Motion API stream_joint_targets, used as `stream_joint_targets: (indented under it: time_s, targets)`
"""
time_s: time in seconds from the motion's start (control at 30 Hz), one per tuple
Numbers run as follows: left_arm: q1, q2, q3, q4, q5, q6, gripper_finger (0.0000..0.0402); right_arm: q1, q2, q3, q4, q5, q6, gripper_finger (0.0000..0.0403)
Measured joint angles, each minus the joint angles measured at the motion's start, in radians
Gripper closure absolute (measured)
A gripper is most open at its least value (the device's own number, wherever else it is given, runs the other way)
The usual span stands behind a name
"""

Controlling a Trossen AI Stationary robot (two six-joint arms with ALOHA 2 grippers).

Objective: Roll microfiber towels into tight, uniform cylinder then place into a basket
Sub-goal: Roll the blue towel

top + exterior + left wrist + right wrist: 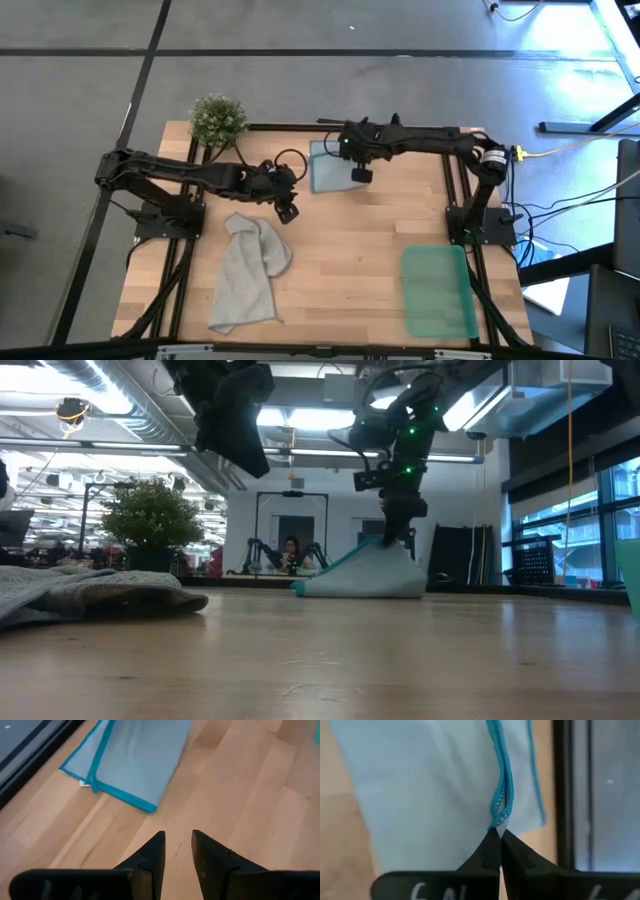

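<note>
Grey towel nearest; right end effector pinches blue towel's edge.

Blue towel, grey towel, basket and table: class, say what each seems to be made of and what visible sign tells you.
Blue towel: thin soft cloth with a stitched teal hem; it drapes where the right gripper pinches it.
Grey towel: thicker matte fabric, lying rumpled in folds.
Basket: probably plastic, translucent green with a smooth look.
Table: pale wood or wood-look boards, with visible grain and seams.

right end effector pinches blue towel hem.
</note>
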Motion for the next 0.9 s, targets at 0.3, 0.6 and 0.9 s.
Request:
stream_joint_targets:
  time_s: [0.3, 0.6, 0.9]
  targets:
    - [0.024, 0.0, 0.0, 0.0, -0.008, -0.024, 0.0311, -0.019, 0.002, 0.0, -0.003, -0.118, -0.035, 0.04]
    - [0.035, 0.0, 0.0, 0.0, -0.008, -0.026, 0.0311, -0.019, 0.003, 0.0, -0.004, -0.119, -0.042, 0.0348]
    - [0.035, 0.0, 0.0, 0.0, -0.007, -0.026, 0.0311, -0.018, 0.005, 0.0, -0.003, -0.116, -0.039, 0.0274]
